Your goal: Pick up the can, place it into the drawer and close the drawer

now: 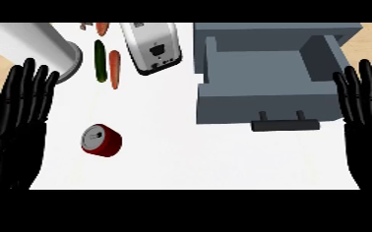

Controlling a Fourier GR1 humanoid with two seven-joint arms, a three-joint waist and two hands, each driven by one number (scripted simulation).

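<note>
A red can (101,139) with a silver top lies on the white counter at the lower left. The grey drawer (270,105) stands pulled open at the right, its inside bare, with a dark handle (285,124) on its front. My left hand (23,113) rests open at the left edge, fingers up, a short way left of the can. At the right edge my right hand (357,113) rests open too, beside the drawer's right side. Neither hand touches anything.
At the back stand a tall white cylinder (40,46) on the left and a toaster (150,45) in the middle. A cucumber (100,60) and two carrots (114,69) lie between them. The counter runs on below the can.
</note>
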